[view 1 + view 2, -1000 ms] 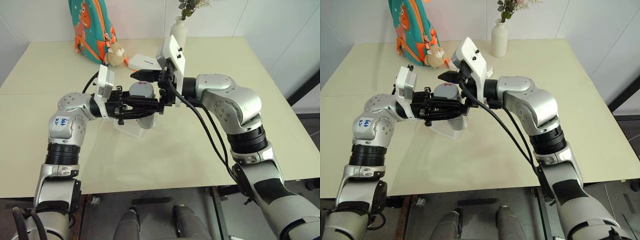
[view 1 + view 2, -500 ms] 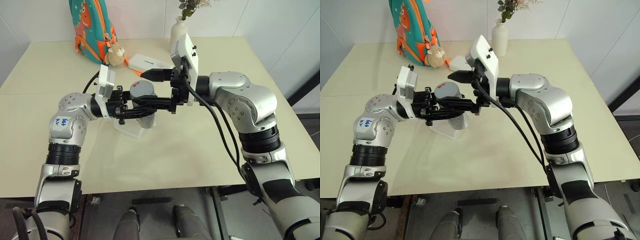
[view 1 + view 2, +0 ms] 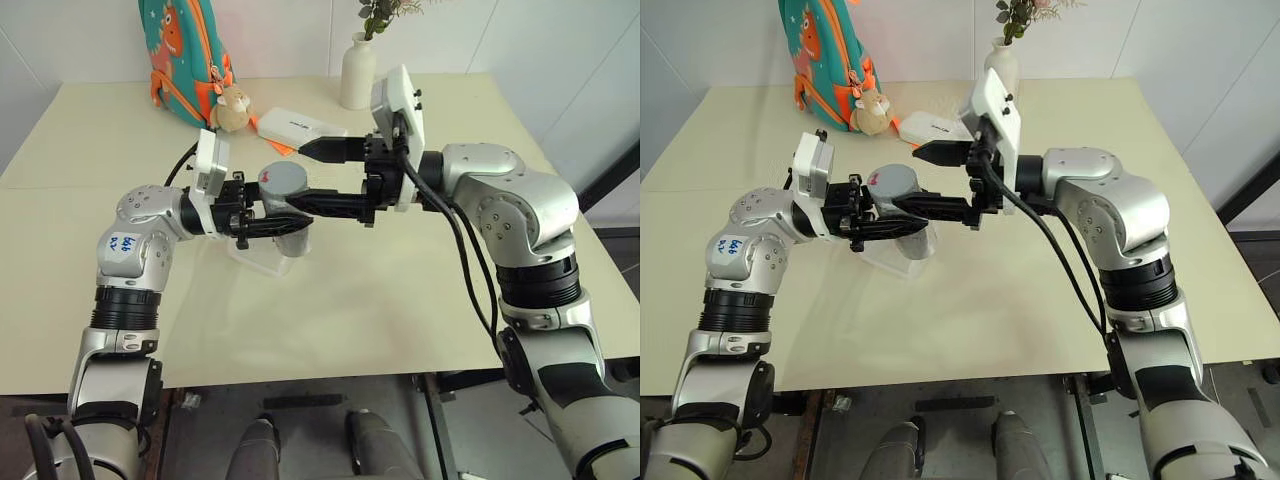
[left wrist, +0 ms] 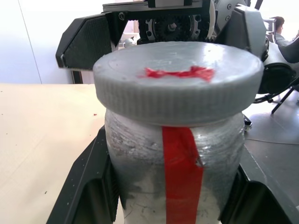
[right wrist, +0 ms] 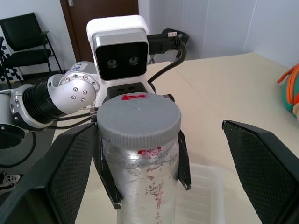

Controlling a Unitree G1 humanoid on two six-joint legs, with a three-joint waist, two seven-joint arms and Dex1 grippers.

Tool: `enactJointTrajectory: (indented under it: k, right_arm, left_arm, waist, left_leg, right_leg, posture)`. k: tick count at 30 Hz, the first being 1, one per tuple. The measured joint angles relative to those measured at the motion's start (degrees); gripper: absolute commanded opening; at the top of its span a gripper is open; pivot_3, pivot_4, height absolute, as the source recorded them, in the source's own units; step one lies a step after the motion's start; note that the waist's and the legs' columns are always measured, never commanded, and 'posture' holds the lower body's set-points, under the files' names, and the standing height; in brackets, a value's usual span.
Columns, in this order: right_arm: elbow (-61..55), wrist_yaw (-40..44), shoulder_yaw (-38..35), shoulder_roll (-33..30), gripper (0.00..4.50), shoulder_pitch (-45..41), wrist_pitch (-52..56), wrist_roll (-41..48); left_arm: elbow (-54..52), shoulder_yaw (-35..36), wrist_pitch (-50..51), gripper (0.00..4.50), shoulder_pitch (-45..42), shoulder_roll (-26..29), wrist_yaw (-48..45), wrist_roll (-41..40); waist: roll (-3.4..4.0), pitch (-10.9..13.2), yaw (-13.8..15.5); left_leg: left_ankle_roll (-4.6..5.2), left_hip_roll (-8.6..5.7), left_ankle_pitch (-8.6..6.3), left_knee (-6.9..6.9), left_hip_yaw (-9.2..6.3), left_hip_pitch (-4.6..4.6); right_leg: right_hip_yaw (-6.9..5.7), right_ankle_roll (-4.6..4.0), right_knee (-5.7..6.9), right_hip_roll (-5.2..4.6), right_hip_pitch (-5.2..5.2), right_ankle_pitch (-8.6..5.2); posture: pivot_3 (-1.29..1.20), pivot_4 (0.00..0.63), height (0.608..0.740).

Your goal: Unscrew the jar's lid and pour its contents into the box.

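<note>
The left hand (image 3: 268, 222) is clamped tight on the jar (image 4: 175, 177), its two black fingers pressing the clear body on either side just under the lid (image 4: 177, 79), holding it upright above the box (image 5: 201, 193); the lid sits on the neck, grey and ribbed, with a smeared pink-red mark on top; a red strip of tape runs down the jar's wall below it. The right hand (image 3: 330, 175) faces the left one across the jar with its fingers spread wide, one beyond the lid and one on the near side, gripping nothing and clear of the cap. The clear box lies on the worktop (image 3: 350, 290) directly beneath the left hand. Past the right hand lie a white case (image 3: 295, 125) with small dark lettering, too fine to read, a white vase (image 3: 357, 70), and a teal backpack (image 3: 185, 55) with a plush toy (image 3: 232, 105); a white sticker on the left arm carries handwritten digits, possibly "660".
</note>
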Motion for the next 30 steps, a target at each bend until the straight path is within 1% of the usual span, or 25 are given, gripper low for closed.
enactJointTrajectory:
  k: [12, 18, 30]
  right_arm:
    - [-0.4, 0.6, -0.1, 2.2, 4.47, -1.3, 2.6, 2.0]
    - [1.1, 1.0, 0.5, 2.8, 4.47, -3.0, 3.5, 1.8]
    - [2.5, 1.1, 2.4, 3.5, 4.47, -3.3, 3.6, 0.0]
  left_arm:
    - [-0.1, 0.0, 0.1, 2.13, 0.0, 0.0, -0.7, 0.0]
    - [-0.2, 0.0, 0.2, 2.13, 0.0, 0.0, -0.8, 0.0]
    - [-0.3, 0.0, 0.3, 2.13, 0.0, 0.0, -0.7, 0.0]
  waist:
    - [0.00, 0.0, 0.1]
    - [0.00, 0.0, 0.0]
    - [0.00, 0.0, 0.0]
  left_leg:
    - [0.00, 0.00, 0.00, 0.00, 0.00, 0.00]
    - [0.00, 0.00, 0.00, 0.00, 0.00, 0.00]
    - [0.00, 0.00, 0.00, 0.00, 0.00, 0.00]
  right_leg:
    - [0.00, 0.00, -0.01, 0.00, 0.00, 0.00]
    - [0.00, 0.00, 0.01, 0.00, 0.00, 0.00]
    - [0.00, 0.00, 0.00, 0.00, 0.00, 0.00]
  posture:
    - [0.00, 0.150, 0.740]
    - [0.00, 0.150, 0.740]
    - [0.00, 0.150, 0.740]
